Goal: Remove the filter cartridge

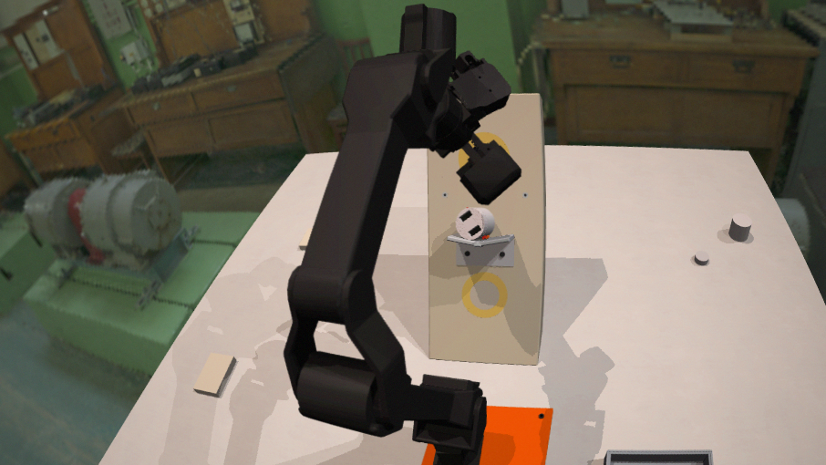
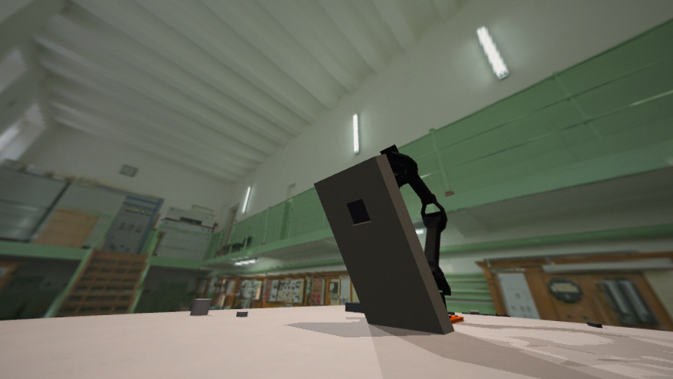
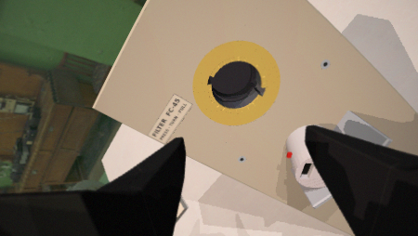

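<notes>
Top view: cartridge (image 1: 474, 223) (image 3: 303, 158) out, resting on the panel's (image 1: 484, 335) (image 2: 376, 254) (image 3: 153, 56) bracket (image 1: 484, 252) (image 3: 364, 130); pincer (image 1: 489, 173) (image 3: 244, 139) apart, empty; tray transfer remains.

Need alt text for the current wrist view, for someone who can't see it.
Open black gripper with nothing between its fingertips, over a tan service panel. The white filter cartridge is out of its yellow-ringed socket, at a grey bracket on the panel, partly hidden by the right-hand finger in the image. A label reads "FILTER FC-45".

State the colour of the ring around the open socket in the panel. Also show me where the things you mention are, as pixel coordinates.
Yellow-gold; the ring (image 1: 501, 139) (image 3: 204, 84) shows best in the wrist view.
</notes>
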Motion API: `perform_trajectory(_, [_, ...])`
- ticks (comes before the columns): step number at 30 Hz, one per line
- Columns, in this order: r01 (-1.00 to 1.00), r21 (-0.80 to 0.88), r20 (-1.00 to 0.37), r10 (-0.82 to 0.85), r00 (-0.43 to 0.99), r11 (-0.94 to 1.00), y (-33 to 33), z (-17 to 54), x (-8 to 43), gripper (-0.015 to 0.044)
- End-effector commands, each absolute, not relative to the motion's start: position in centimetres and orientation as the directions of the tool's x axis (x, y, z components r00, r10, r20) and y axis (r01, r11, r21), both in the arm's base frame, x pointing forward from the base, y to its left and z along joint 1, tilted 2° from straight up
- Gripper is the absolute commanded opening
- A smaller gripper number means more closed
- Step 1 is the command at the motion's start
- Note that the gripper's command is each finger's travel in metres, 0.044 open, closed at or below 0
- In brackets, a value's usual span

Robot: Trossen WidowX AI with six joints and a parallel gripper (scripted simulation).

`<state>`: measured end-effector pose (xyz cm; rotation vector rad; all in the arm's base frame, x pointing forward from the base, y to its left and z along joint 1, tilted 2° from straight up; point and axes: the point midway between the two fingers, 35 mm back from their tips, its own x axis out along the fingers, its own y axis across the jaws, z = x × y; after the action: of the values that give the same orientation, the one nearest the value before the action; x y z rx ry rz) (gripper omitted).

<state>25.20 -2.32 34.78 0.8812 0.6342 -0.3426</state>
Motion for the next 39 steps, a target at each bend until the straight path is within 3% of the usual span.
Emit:
perform_trajectory(1, [0.256,0.177,-0.803,-0.011,0.596,0.950,-1.6,28.9,23.5,0.0305])
perform_trajectory(5, [0.068,0.031,-0.851,-0.009,0.526,0.997,-1.3,26.9,22.6,0.0305])
perform_trajectory(39, [0.068,0.031,-0.850,-0.009,0.527,0.997,-1.3,24.2,24.4,0.0305])
